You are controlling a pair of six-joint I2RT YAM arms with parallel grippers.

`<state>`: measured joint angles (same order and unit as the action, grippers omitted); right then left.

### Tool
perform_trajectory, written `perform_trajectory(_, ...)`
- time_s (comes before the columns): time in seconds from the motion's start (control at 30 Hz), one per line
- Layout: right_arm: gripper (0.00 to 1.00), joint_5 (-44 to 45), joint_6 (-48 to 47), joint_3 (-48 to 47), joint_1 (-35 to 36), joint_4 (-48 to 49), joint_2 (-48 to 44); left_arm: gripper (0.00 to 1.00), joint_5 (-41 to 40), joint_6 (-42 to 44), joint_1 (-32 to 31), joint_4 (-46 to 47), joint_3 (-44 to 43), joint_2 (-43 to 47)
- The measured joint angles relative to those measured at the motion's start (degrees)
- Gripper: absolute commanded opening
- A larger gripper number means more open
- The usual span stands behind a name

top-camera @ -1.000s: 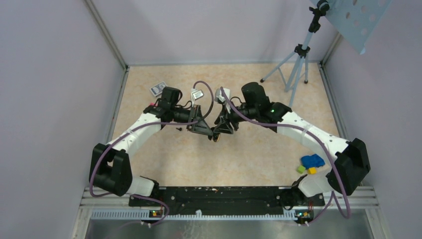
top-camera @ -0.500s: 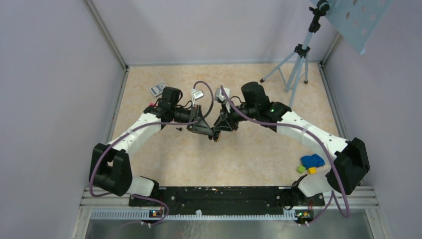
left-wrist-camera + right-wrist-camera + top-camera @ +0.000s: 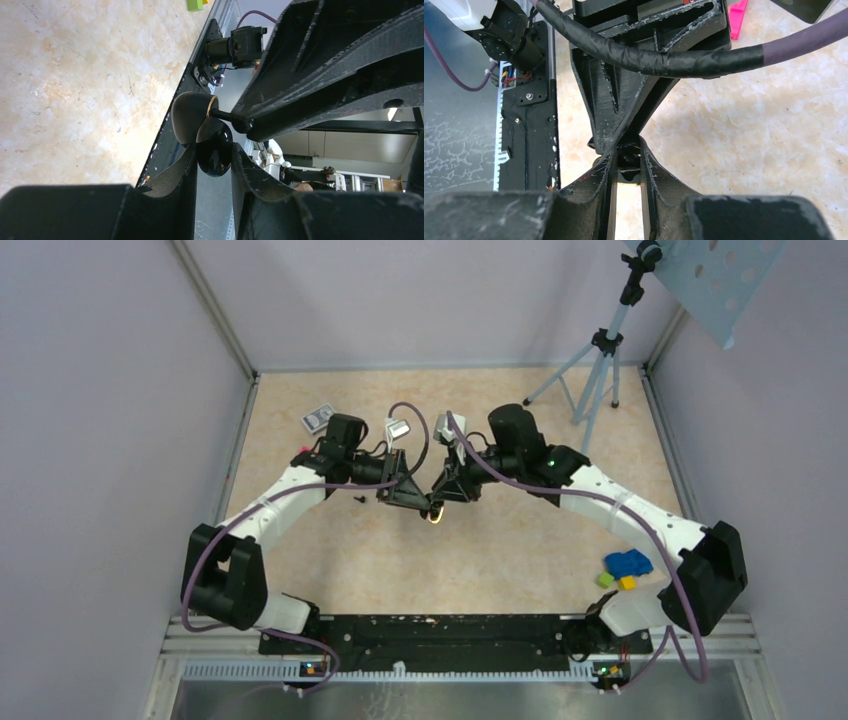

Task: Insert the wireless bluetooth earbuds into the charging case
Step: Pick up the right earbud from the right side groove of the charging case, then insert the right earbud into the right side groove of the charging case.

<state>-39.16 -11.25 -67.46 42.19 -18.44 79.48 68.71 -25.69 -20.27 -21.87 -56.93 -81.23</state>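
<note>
- Charging case (image 3: 214, 152), left wrist view: it looks dark and glossy rather than pale, and seems held above the table (image 3: 75, 80), with the left jaws clamped on its rounded lower half; its lid (image 3: 191, 117), gold at the rim, stands open; a small dark piece (image 3: 223, 115) runs from that rim to the tip of the right jaws; whether it is an earbud or part of the lid I cannot tell. Risk: the smooth curved shell could twist or squirt out of the clamp if the right arm presses off-centre; a sideways push could snap the lid closed.
- Right wrist view: the right jaws are nearly together, pinching what seems to be the same small dark piece at their very tips, hard against the tips of the left jaws; the case is almost wholly hidden here. Risk: so shallow a pinch could let the piece tilt, or drop on release and roll away across the table; the two sets of tips could knock each other and jar the charging case.
- Top view: both arms meet over mid-table, the case only a tiny glint between them; what looks like a small dark earbud lies on the table below the left arm. Risk: with the socket hidden from every camera, a misalignment would go unnoticed; the piece could end up askew rather than seated.
</note>
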Motion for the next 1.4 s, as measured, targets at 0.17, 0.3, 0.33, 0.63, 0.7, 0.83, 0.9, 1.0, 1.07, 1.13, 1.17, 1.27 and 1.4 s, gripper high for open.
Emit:
perform_trajectory(0.17,0.11,0.2,0.5,0.3,0.0,0.0,-0.9,0.00,-0.9,-0.6,0.4,0.7,0.0,-0.3)
perform_trajectory(0.3,0.10,0.2,1.0,1.0,0.0,0.0,-1.0,0.00,-0.9,-1.1,0.8,0.9,0.0,-0.5)
perform_trajectory(0.33,0.10,0.2,1.0,1.1,0.0,-0.1,-1.0,0.00,-0.9,-1.2,0.9,1.0,0.0,-0.5)
perform_trajectory(0.63,0.08,0.7,3.1,2.8,0.0,1.2,-1.1,0.00,-1.7,-1.5,1.1,1.4,0.2,-0.7)
perform_trajectory(0.7,0.08,1.8,4.8,3.4,-0.2,2.6,-1.2,0.00,-2.1,-1.9,1.1,1.6,0.4,-0.7)
perform_trajectory(0.83,0.08,4.1,10.4,6.8,-1.6,7.3,-2.6,0.00,-3.0,-3.8,1.2,3.0,1.7,-0.8)
perform_trajectory(0.9,0.09,5.7,13.9,9.2,-2.5,10.3,-3.5,0.00,-3.7,-6.3,1.3,5.0,3.3,-0.8)
perform_trajectory(1.0,0.09,8.2,19.2,13.0,-3.0,15.1,-4.7,0.00,-5.3,-11.0,1.4,8.4,5.9,-0.8)
perform_trajectory(1.07,0.09,9.9,22.9,15.1,-3.0,18.4,-5.3,0.00,-7.0,-14.5,1.4,10.7,7.6,-0.6)
perform_trajectory(1.13,0.09,11.7,26.6,16.6,-3.0,21.0,-5.9,0.00,-8.9,-18.0,1.4,12.8,9.2,-0.2)
perform_trajectory(1.17,0.09,13.1,28.7,17.3,-3.0,22.7,-6.3,0.00,-10.3,-20.1,1.4,14.4,10.3,0.5)
perform_trajectory(1.27,0.09,16.8,34.2,18.7,-3.0,26.0,-7.8,0.00,-14.1,-25.7,1.0,18.5,13.7,3.3)
perform_trajectory(1.4,0.09,22.3,41.2,20.2,-3.0,29.2,-10.2,0.00,-20.9,-33.3,-0.7,24.2,18.6,7.3)
